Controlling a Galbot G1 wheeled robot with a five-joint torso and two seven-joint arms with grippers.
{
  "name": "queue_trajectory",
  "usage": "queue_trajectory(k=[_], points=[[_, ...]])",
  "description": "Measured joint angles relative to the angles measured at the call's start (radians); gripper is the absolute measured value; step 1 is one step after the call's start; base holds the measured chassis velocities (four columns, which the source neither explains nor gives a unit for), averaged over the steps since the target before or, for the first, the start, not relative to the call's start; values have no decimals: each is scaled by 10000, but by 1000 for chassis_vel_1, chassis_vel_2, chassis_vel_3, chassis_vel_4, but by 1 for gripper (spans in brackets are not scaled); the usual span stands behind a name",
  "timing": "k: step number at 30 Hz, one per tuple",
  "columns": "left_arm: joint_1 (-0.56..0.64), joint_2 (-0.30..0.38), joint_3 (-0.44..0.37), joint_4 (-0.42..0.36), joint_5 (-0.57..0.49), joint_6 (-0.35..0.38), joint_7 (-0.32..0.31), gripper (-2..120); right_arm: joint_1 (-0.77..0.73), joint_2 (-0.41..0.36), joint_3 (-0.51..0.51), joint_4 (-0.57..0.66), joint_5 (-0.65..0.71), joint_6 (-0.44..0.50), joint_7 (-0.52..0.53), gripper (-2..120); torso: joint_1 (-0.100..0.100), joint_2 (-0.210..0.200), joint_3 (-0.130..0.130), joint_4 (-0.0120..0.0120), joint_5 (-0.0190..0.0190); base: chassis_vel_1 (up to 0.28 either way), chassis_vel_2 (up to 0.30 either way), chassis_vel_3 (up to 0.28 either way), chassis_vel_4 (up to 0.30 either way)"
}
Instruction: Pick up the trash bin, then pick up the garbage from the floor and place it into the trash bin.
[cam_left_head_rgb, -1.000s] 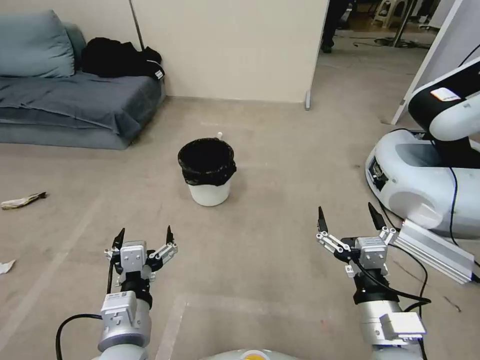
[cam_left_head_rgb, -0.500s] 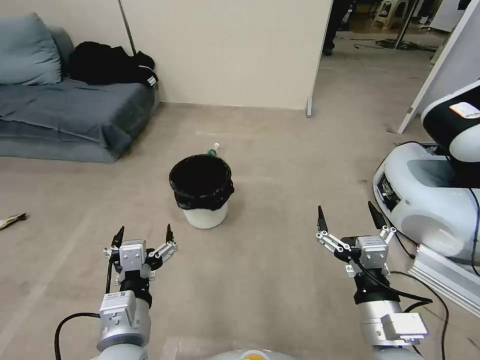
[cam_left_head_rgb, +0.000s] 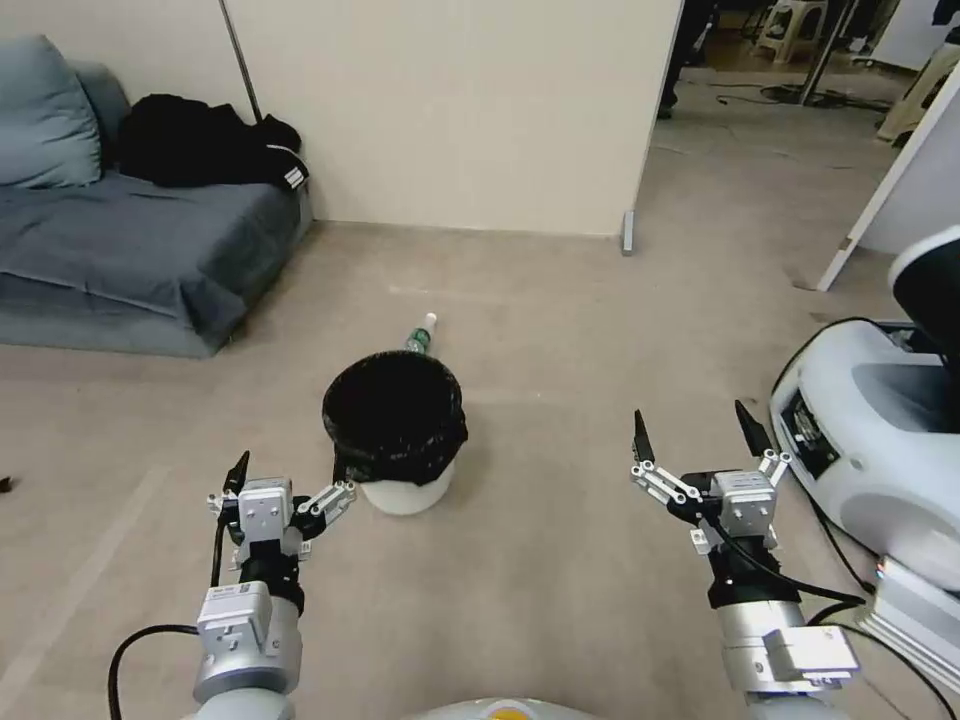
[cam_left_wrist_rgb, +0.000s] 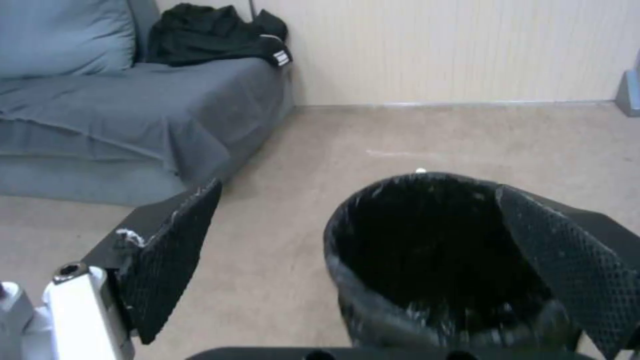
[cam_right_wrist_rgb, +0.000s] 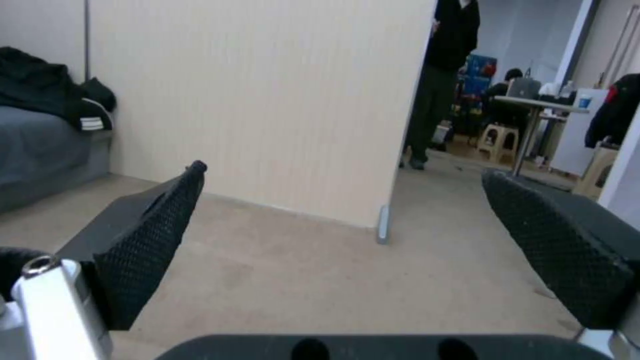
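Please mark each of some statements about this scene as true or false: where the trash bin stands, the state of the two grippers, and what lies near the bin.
1. The trash bin stands upright on the floor. True.
2. The left gripper is shut on the bin's rim. False: it is open and holds nothing; the bin is just ahead of it.
3. The right gripper is open and empty. True.
4. A small bottle lies inside the bin. False: it lies on the floor beyond the bin, toward the wall.
5. The black clothes lie on the floor. False: they lie on the grey sofa.
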Motion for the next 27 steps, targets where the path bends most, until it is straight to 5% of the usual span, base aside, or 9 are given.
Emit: queue_trajectory(k=[18,27], points=[[16,-45,64,68,56,-57,0,100,16,0,12,-107,51,187,-93,100,1,0,0,-1,0,-210,205,203,-206],[16,-52,69,107,58,-79,-10,100,18,0,12,-143,74,332,-123,100,1,0,0,-1,0,-67,79,82,-83]])
